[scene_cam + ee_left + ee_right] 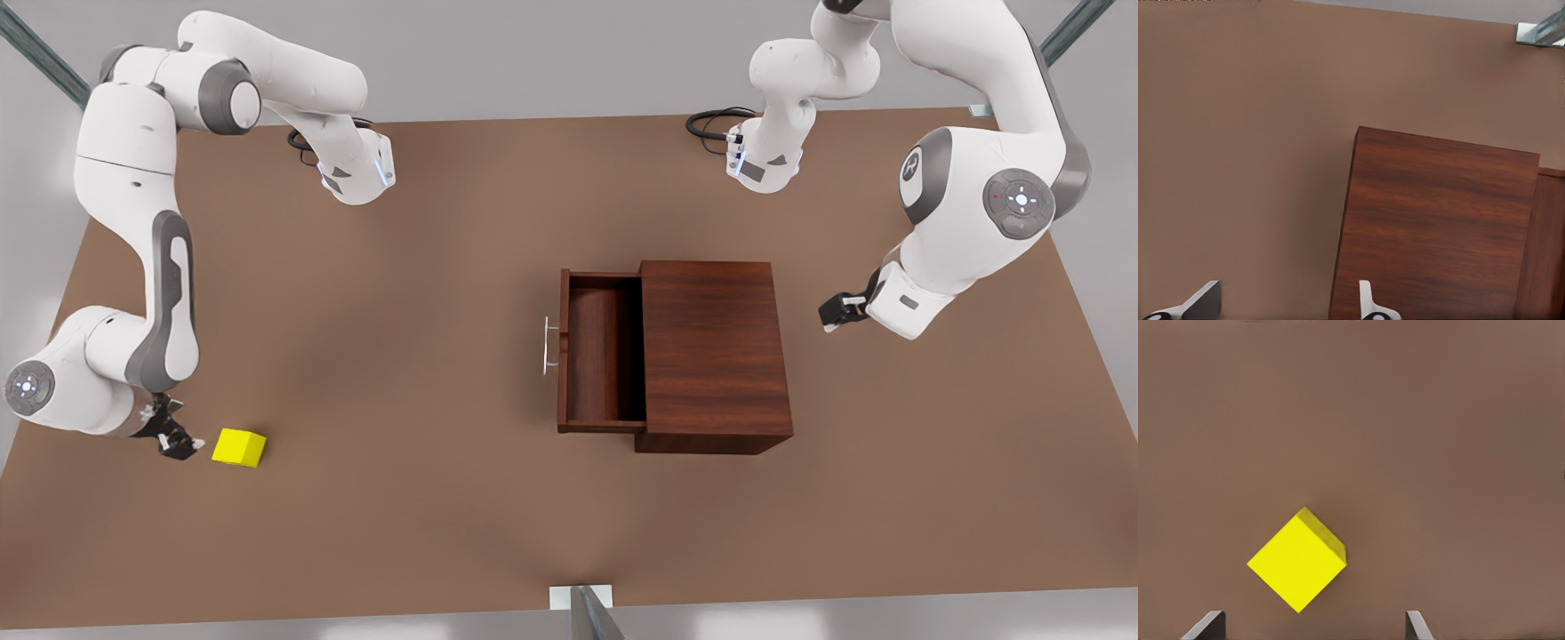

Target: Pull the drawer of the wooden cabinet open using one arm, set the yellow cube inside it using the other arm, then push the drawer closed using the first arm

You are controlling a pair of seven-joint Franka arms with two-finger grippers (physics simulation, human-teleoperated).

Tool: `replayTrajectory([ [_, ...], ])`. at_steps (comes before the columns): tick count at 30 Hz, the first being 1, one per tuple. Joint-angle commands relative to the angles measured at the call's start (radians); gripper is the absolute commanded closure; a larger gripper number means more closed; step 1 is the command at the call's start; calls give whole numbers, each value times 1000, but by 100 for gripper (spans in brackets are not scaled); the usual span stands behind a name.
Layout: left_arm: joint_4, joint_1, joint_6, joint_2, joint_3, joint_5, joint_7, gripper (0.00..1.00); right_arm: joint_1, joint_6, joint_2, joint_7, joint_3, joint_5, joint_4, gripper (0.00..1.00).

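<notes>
The wooden cabinet stands right of the table's middle in the front view. Its drawer is pulled out toward the front view's left, empty inside, with its silver bar handle free. My left gripper hovers open off the cabinet's back side, apart from it; in the left wrist view the left gripper looks onto the cabinet's top. The yellow cube lies on the table at the front view's lower left. My right gripper is open just beside the cube, with the right gripper not touching it.
The brown table stretches wide between the cube and the drawer. Both arm bases with black cables sit at the far edge. A metal post with a bracket stands at the near edge.
</notes>
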Motion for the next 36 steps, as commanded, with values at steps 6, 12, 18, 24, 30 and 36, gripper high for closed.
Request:
replayTrajectory([
  [6,-8,0,2,-1,0,-1,221,0,-30,125,37,927,5,63,-14,0],
  [12,-8,-2,0,-1,-2,-1,221,0,-10,119,53,697,8,60,-35,0],
  [18,-8,-2,0,-1,-2,-1,221,0,-1,99,82,690,8,57,-35,0],
  [24,-9,-2,0,0,-2,-1,221,0,1,108,126,692,6,89,-5,0],
  [30,-9,-2,0,0,-2,-1,221,0,15,99,152,692,5,146,43,0],
  [36,-22,-11,0,-1,-6,1,212,0,21,117,183,692,3,142,45,0],
])
